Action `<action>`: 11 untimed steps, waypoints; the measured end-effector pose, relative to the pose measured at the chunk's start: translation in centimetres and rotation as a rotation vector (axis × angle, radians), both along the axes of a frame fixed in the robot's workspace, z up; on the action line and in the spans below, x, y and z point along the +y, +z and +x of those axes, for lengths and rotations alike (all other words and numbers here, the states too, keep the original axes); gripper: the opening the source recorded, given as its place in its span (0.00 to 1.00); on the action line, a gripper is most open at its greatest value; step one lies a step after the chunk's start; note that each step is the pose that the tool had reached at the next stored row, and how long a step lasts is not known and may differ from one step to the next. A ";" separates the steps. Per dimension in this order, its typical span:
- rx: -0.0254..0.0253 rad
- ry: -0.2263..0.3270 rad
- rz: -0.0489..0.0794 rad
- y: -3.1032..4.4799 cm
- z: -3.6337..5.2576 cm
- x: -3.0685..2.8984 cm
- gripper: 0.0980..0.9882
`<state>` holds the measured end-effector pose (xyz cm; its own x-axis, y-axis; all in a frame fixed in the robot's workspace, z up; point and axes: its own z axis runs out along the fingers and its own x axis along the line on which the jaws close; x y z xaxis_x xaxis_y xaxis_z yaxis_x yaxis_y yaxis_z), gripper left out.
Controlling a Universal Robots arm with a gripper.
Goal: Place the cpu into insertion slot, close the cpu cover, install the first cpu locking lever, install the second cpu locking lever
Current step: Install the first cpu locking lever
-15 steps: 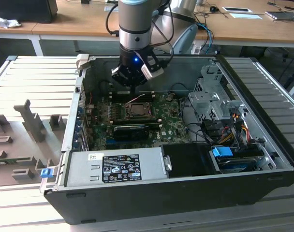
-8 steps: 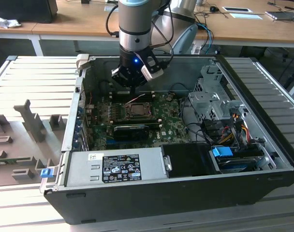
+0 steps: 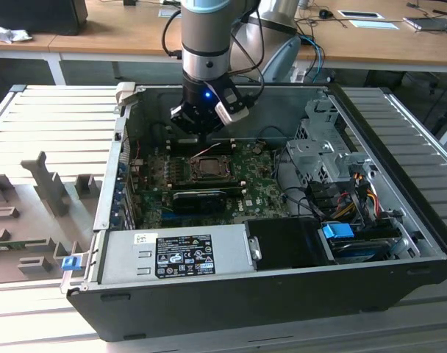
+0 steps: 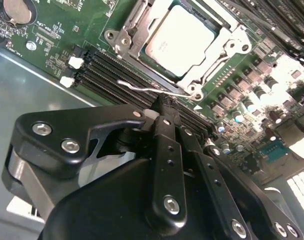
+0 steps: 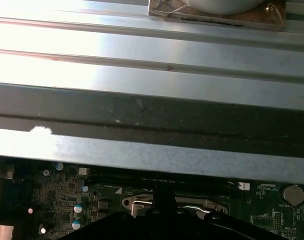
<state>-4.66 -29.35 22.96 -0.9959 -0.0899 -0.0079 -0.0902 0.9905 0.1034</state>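
Note:
The cpu, silver-grey top up, lies in the insertion slot on the green motherboard. The cpu cover is folded down flat around it, with the chip showing through its window. A thin wire locking lever runs along the socket edge nearest my gripper, and in the exterior view it stands slightly raised. My gripper hangs over the board behind the socket with its black fingers together, the tips right at that lever wire. In the first wrist view the lever gleams just past the fingertips.
The open computer case has tall metal walls; its rear wall is close behind my gripper. Black memory slots lie under the fingers. A power supply and drive cage fill the case's front and the exterior view's right.

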 end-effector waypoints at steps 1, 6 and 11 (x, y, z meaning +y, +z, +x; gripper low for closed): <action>0.0003 0.000 0.006 -0.08 0.05 -0.01 0.01; 0.0001 0.000 0.039 -0.43 0.21 0.00 0.01; 0.0002 0.000 0.039 -0.57 0.22 0.00 0.01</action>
<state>-4.44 -29.35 22.39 -0.9959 -0.0895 -0.0112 -0.0902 0.9857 0.1423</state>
